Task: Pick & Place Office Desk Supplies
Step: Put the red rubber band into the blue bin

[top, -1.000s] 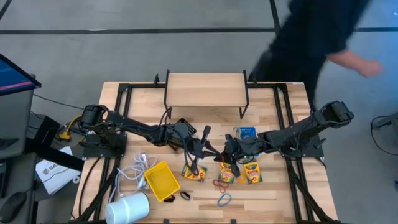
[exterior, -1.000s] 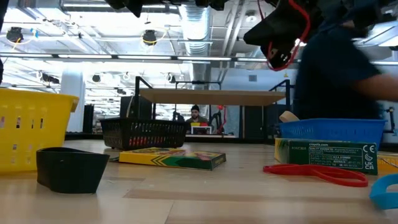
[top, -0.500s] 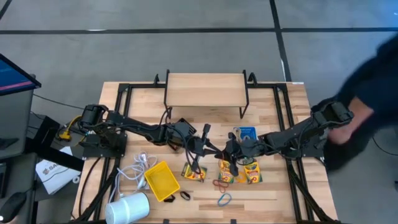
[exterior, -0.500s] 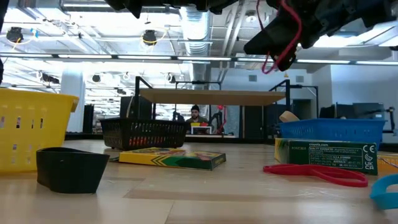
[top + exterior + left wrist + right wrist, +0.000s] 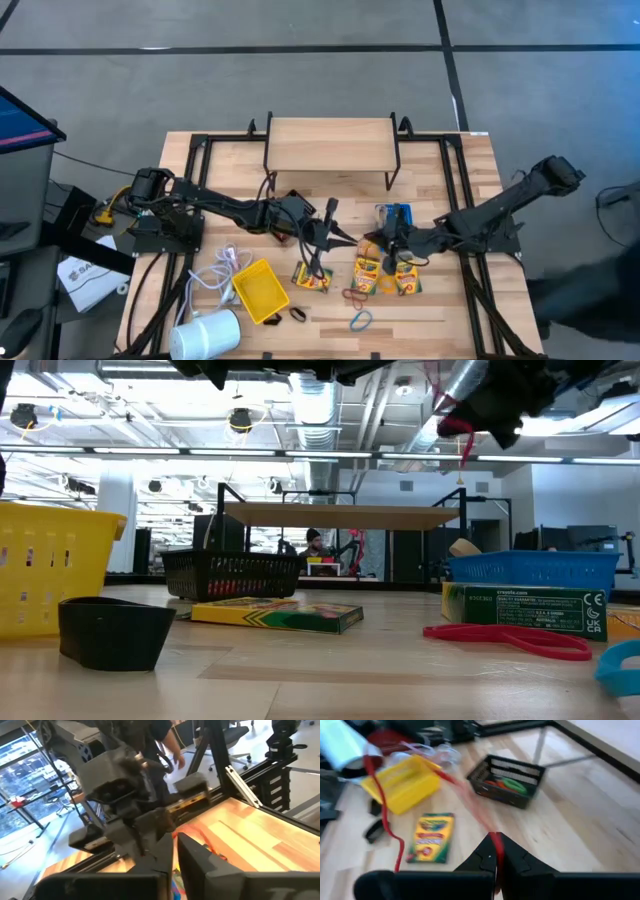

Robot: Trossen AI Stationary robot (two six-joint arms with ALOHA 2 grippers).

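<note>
My right gripper (image 5: 380, 246) (image 5: 496, 851) is shut on a red rubber band (image 5: 380, 805) above the table's middle, high over two crayon boxes (image 5: 365, 275) (image 5: 405, 277). My left gripper (image 5: 325, 240) (image 5: 175, 852) faces it from the left above a third crayon box (image 5: 312, 277). Its fingers stand a narrow gap apart with nothing between them. A black bin (image 5: 506, 780) holds orange and green bands. A blue bin (image 5: 395, 215) and a yellow bin (image 5: 258, 290) stand on the table. A red band (image 5: 352, 297) and a blue band (image 5: 360, 320) lie loose near the front. My right gripper pinches one spot of the red band's loop (image 5: 496, 837) between its two fingertips. The fingers slant down toward the table's left. The rest of the loop (image 5: 462, 455) hangs slack below and beside the fingers, clear of the table.
A wooden shelf riser (image 5: 330, 145) stands at the far middle. A white cylinder (image 5: 205, 335) and a white cable (image 5: 225, 270) lie at the near left beside the yellow bin. A dark loop (image 5: 297, 314) sits near the front edge.
My right gripper has gone toward the table's right edge and a little up, tipping nearer to level, and the red band has swung along with it. A person beyond the table's right side has walked partly out of the high view.
</note>
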